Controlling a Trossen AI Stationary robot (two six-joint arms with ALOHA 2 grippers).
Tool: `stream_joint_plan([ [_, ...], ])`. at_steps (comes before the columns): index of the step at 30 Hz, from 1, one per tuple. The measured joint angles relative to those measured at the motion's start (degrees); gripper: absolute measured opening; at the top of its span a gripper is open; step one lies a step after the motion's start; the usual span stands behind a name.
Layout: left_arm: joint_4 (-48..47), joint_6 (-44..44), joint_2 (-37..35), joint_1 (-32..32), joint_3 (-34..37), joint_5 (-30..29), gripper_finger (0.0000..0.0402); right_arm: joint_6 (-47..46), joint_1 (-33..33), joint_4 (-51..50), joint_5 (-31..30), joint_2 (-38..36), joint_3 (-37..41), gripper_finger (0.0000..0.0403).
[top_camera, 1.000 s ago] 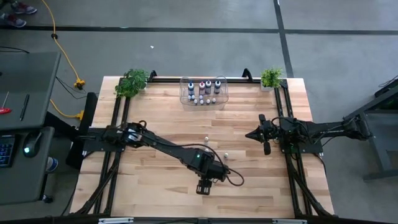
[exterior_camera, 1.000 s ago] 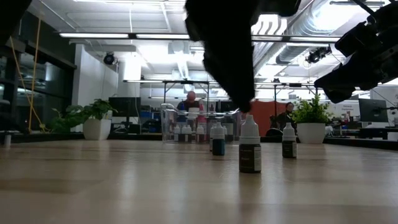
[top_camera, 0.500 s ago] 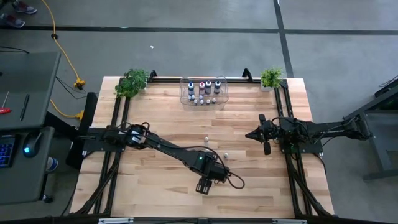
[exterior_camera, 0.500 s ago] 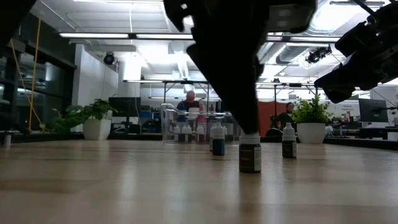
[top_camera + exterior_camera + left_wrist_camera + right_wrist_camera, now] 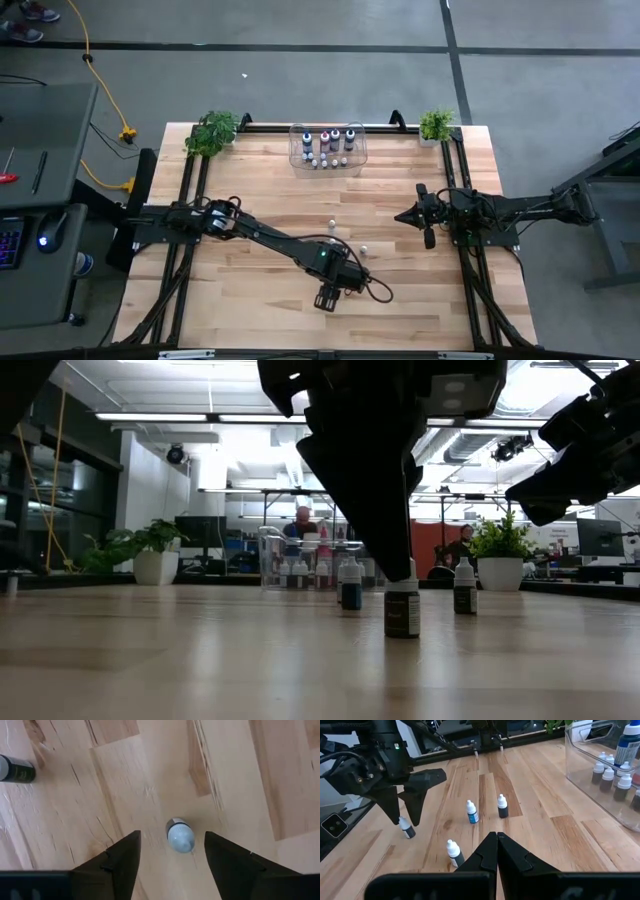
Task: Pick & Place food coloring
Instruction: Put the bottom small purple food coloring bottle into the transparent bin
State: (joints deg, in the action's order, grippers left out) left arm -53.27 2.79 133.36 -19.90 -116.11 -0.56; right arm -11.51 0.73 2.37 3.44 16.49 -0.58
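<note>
My left gripper point(image 5: 171, 836) points down, open, over a small food coloring bottle point(image 5: 180, 835) with a white cap and dark body that stands upright on the wooden table. Its fingers stand on either side of the cap without touching it, as the low view point(image 5: 402, 612) and right wrist view point(image 5: 406, 828) also show. Three more small bottles stand on the table nearby point(image 5: 471, 812), point(image 5: 502, 806), point(image 5: 453, 852). The clear bin point(image 5: 328, 148) at the far edge holds more bottles. My right gripper point(image 5: 496, 845) waits shut at the table's right side.
Two potted plants point(image 5: 212, 130), point(image 5: 436, 124) stand at the far corners. Black frame rails run along the table's left and right sides. A dark bottle point(image 5: 15, 770) stands a short way from my left gripper. Bare wood lies toward the near edge.
My left gripper has come down over the bottle near the table's front and has rolled a little about its own axis. The bottle's white cap, which showed below the fingers before, now lies between them. The bottle has not moved.
</note>
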Motion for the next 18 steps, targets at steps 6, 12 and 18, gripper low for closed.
stream_joint_plan([
  [6, 0.0, 0.1, 0.0, 0.0, 0.0, 0.0, 0.0165, 0.0, 0.0, 0.0, 0.0, 0.0, 0.0, 0.0000],
  [12, 0.0, 0.5, 0.0, 0.0, 0.0, 2.4, 0.0134, 0.0, 0.0, 0.0, 0.0, 0.0, 0.0, 0.0000],
  [18, 0.0, 1.5, 0.0, 0.0, 0.0, 2.7, 0.0113, 0.0, 0.0, 0.0, 0.0, 0.0, 0.0, 0.0000],
])
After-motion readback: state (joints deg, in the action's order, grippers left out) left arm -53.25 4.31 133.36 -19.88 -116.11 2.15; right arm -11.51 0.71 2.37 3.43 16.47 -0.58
